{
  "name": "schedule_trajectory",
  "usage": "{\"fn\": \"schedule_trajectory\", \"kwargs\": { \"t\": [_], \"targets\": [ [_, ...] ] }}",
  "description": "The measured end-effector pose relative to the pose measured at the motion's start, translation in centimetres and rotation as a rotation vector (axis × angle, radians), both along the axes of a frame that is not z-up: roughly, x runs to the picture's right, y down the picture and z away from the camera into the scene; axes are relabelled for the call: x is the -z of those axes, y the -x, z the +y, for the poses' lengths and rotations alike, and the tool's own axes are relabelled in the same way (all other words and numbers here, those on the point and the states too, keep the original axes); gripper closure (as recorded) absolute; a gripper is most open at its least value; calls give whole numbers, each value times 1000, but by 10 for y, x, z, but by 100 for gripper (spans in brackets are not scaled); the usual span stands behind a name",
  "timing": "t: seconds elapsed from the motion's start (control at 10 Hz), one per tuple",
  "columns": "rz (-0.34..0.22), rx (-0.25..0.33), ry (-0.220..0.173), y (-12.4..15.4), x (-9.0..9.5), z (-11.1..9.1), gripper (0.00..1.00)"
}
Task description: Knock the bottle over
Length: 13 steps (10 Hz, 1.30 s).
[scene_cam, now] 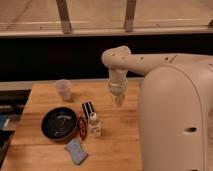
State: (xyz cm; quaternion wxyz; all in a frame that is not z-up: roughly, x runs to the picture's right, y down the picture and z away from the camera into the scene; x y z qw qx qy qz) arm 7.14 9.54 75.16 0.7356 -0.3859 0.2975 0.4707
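The bottle [94, 125] is small, slim and whitish with a white cap. It stands upright on the wooden table [120, 145], just right of the black bowl [59, 123] and in front of the black-and-white striped block [88, 109]. My gripper [117, 100] hangs from the white arm and points down over the table. It is up and to the right of the bottle, apart from it, and holds nothing that I can see.
A translucent plastic cup [63, 90] stands at the table's back left. A red ring-shaped object [81, 127] leans between bowl and bottle. A blue-grey sponge [76, 150] lies near the front edge. My large white arm body [175, 125] fills the right side.
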Motion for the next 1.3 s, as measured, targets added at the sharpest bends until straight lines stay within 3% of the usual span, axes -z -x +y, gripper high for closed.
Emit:
{"fn": "schedule_trajectory", "kwargs": {
  "t": [0.4, 0.6, 0.7, 0.9, 1.1, 1.3],
  "targets": [
    [0, 3, 5, 1, 0, 0, 100],
    [4, 44, 24, 5, -1, 1, 100],
    [16, 88, 49, 19, -2, 10, 100],
    [33, 120, 80, 31, 7, 38, 100],
    [50, 139, 95, 38, 24, 67, 100],
    [72, 127, 103, 26, 37, 85, 100]
  ]
}}
